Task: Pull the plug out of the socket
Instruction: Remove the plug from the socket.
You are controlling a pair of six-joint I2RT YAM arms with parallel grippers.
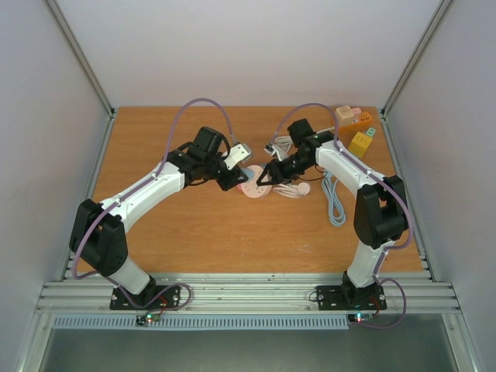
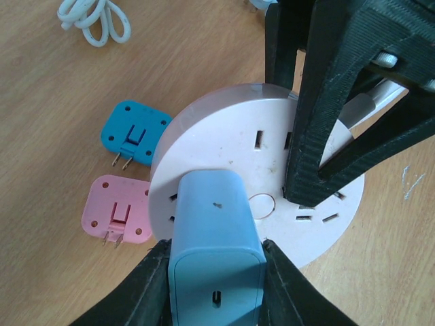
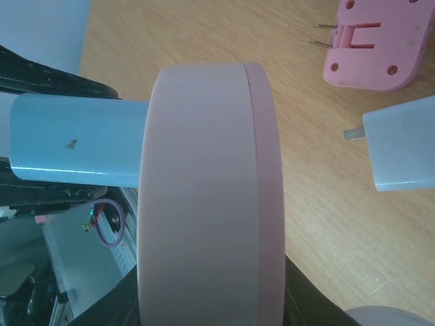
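Gripping plug, left claw; right claw clamped on socket; pink adapter just beside.

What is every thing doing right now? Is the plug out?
blue plug: plugged into the pink socket
pink socket: held by the right gripper
left gripper: shut on the blue plug
right gripper: shut on the pink socket
blue adapter: loose, prongs out
pink adapter: loose, prongs out

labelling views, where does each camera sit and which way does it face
top external: above, behind the bases, looking down at the table; left arm, right arm show
left wrist: looks along left fingers at blue plug in pink socket
right wrist: edge-on to socket; right fingers at bottom
shared: both wrists see plug and socket
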